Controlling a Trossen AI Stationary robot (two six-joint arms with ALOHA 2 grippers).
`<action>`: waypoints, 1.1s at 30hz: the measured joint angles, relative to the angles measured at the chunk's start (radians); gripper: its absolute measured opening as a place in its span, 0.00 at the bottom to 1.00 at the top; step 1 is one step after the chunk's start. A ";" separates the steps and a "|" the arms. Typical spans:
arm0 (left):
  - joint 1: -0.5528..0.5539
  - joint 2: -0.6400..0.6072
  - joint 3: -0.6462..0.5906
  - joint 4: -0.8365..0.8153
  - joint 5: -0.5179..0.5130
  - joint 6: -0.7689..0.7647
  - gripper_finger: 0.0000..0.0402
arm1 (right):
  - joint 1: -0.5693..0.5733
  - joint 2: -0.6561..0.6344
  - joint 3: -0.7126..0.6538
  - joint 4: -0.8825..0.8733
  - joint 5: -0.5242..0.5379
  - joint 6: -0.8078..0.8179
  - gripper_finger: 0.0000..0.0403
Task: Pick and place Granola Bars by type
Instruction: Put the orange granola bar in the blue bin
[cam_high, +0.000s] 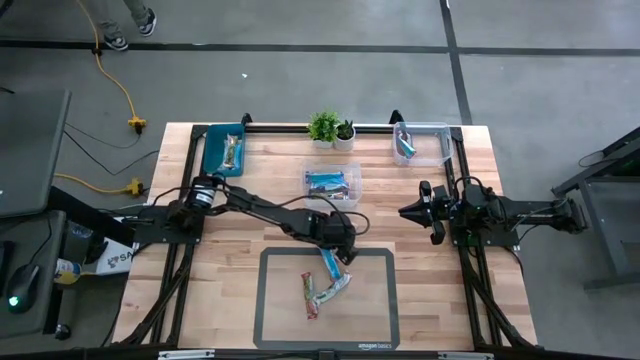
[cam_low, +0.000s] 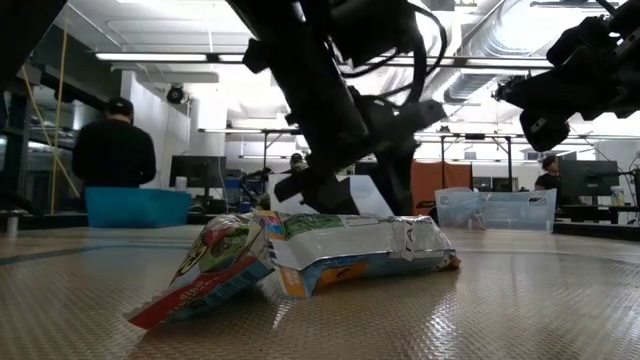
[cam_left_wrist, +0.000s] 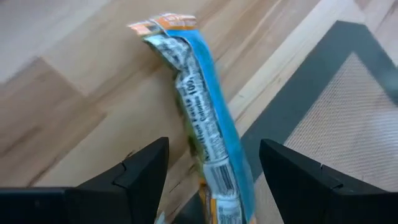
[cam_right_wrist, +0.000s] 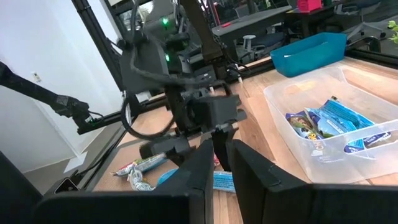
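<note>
Two arms over a wooden table (cam_high: 420, 260), a grey mat (cam_high: 375, 300) at its front edge, three bins along the back: blue bin (cam_high: 210, 150) at back left with one bar inside, clear middle bin (cam_high: 333, 182) with blue bars, clear right bin (cam_high: 440, 145) with one more. Left gripper (cam_high: 337, 258) reaching in over the mat's back edge, fingers (cam_left_wrist: 140, 174) spread wide, straddling a blue bar (cam_left_wrist: 208, 130) that lies half on wood, half on mat; not clamped, nothing held yet. Right gripper (cam_high: 410, 212) parked mid-table off to the right, fingers nearly closed, nothing visible between them. Two more bars on the mat: blue-and-white bar (cam_high: 335, 290) and red-green bar (cam_high: 309, 291), crossing or touching at one end, exact overlap hard to call. Likely step: closing on the blue bar, then off to the middle bin with the other blues. Risks: bar sits skewed between the fingers, so a close could pinch one end or the crimped seal only, leaving it to swing or slip out on the lift. Slick foil adds to that. Mat lip right under the bar, so a fingertip could catch the edge on descent and drag the mat, shifting the other two. Wrong-bin drop also possible given similar blue wrappers.
</note>
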 joint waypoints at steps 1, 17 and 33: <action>0.000 0.006 0.000 0.004 0.005 0.001 0.62 | 0.000 0.000 0.000 0.001 0.000 0.000 0.10; 0.001 0.007 0.000 -0.007 0.032 0.001 0.44 | 0.000 0.002 0.000 0.002 0.000 0.000 0.10; -0.001 -0.011 0.007 0.068 0.106 0.019 0.20 | 0.000 0.002 0.000 0.002 0.000 0.000 0.11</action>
